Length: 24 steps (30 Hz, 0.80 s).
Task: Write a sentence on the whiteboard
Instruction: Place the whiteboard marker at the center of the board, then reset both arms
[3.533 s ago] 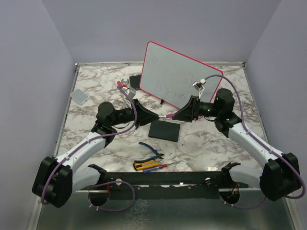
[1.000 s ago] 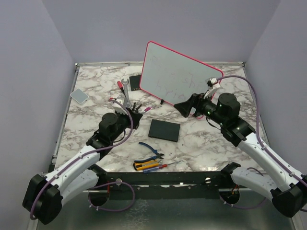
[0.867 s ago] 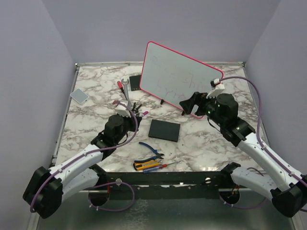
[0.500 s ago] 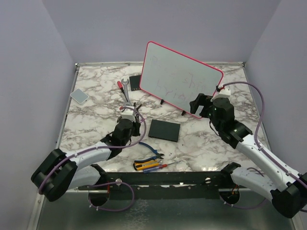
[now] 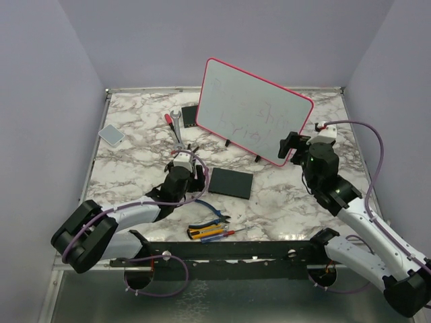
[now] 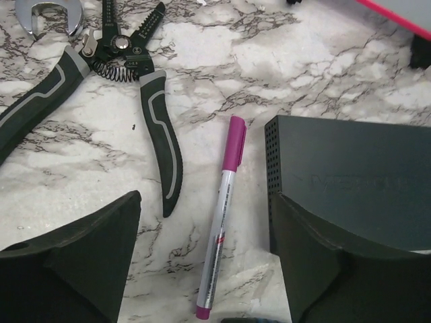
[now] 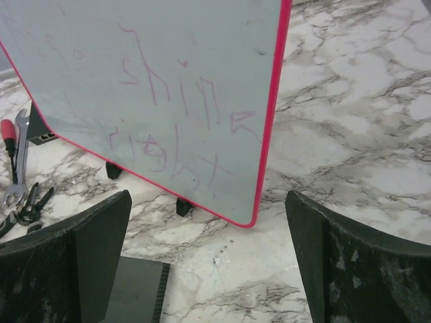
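Observation:
The whiteboard stands tilted on small black feet at the back of the table, pink-red framed; the right wrist view shows it close. The sentence is faint pinkish lettering in two lines. A magenta-capped marker lies flat on the marble between the fingers of my left gripper, which is open and not touching it. In the top view the left gripper sits low, left of the black slab. My right gripper is open and empty just off the board's lower right corner.
A black square slab lies mid-table, right beside the marker. Wire strippers lie left of the marker. A wrench, a grey pad, blue pliers and screwdrivers are scattered around.
The left gripper has opened and let go of the marker, which now lies on the table; that arm drew back and lowered. The right arm pulled back rightward from the board.

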Available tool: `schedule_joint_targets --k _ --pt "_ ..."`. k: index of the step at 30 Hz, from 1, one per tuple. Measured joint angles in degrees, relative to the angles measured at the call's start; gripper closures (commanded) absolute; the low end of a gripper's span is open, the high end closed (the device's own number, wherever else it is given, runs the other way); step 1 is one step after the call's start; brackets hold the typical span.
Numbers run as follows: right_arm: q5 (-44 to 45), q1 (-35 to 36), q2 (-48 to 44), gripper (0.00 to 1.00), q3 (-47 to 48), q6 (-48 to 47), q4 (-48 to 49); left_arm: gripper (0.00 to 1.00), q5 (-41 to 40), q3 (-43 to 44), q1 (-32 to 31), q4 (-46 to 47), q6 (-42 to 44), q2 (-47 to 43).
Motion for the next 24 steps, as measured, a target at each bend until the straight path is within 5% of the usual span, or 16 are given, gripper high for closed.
schedule_joint_targets --k 3,10,16,19,24 --pt "0.7 -1.5 -0.8 0.0 0.2 -1.7 -0.1 0.01 0.6 2.0 1.1 -3.7 -0.6 -1.1" --pt "-4.5 -16.0 -2.4 0.0 1.9 -2.1 0.0 0.01 5.7 17.2 11.3 -16.8 -0.6 -4.7" --pt "-7.2 -20.0 -3.0 0.0 1.9 -2.0 -0.1 0.01 12.9 31.8 26.5 -27.0 0.6 -6.3" --pt "-8.0 -20.9 -4.2 0.0 1.5 -1.9 0.5 0.01 12.3 34.2 33.3 -29.7 2.5 -7.6" --pt "-8.1 -21.1 -9.7 0.0 -3.8 -3.1 5.1 0.01 7.4 31.4 33.8 -30.5 7.3 -14.3"
